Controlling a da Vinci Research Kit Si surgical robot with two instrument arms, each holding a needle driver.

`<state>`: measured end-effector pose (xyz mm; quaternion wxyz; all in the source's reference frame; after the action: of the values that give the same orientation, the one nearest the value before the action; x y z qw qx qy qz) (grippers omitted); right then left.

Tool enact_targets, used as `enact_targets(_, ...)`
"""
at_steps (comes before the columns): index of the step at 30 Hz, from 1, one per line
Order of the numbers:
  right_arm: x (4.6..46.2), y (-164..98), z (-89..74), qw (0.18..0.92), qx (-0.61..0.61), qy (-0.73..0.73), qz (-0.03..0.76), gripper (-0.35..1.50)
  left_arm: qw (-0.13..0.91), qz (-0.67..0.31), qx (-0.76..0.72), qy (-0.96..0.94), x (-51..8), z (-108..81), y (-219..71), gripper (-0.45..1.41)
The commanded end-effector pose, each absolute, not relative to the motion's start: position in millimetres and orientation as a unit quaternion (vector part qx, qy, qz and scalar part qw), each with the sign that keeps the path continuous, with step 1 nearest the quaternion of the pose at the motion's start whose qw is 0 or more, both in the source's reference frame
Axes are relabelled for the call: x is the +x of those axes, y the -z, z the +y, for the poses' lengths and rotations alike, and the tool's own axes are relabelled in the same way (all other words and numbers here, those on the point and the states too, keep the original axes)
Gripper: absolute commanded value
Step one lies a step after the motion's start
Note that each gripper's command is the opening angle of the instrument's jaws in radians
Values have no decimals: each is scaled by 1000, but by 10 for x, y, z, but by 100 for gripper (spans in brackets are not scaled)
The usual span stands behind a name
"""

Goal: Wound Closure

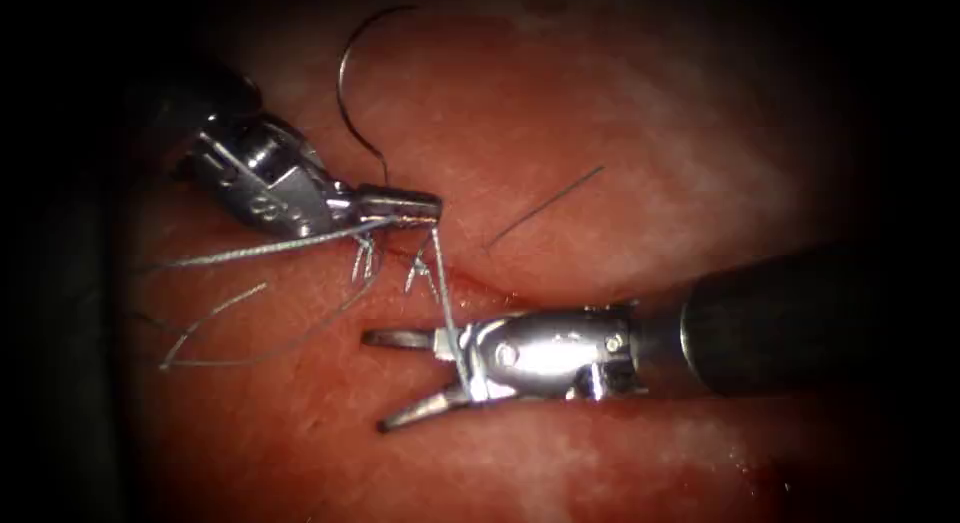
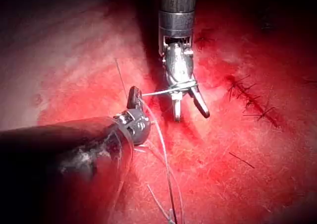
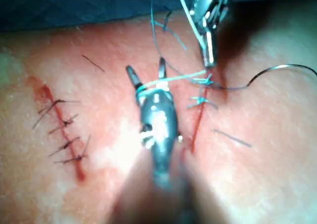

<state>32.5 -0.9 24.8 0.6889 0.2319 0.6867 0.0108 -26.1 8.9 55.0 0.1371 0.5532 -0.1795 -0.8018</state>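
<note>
On the tissue (image 1: 600, 113) the cut (image 1: 480, 288) carries tied stitches (image 1: 365, 258) at its left end. My left tool (image 1: 430, 208) is shut on the thread (image 1: 445, 293) just above the cut. That thread runs down and wraps around my right tool (image 1: 375, 381), whose jaws stand open and hold nothing. The wrap (image 3: 158, 85) sits just behind the open jaws of the right tool (image 3: 146, 68) and also appears as a thread loop (image 2: 173, 89). The curved needle (image 1: 339, 93) lies free on the tissue above the left tool, held by neither tool; the needle (image 3: 277, 70) rests flat.
Pale thread tails (image 1: 260, 248) trail left over the tissue. A short loose piece of dark thread (image 1: 545, 208) lies right of the left tool. A second, older cut closed with dark stitches (image 3: 59, 125) lies apart from this one, also seen as a stitched cut (image 2: 252, 102).
</note>
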Motion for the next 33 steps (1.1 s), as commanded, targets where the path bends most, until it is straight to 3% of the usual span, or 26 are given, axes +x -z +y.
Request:
enact_targets(1,328,-251,-24,675,237,-21,698,69,133,-177,554,803,-265,79,-560,-45)
enact_targets(10,314,-256,-12,640,199,-94,736,57,117,-165,552,809,-254,57,-601,-45)
enact_targets(33,249,-308,22,617,120,-365,687,46,111,-145,542,820,-275,-27,-604,-45)
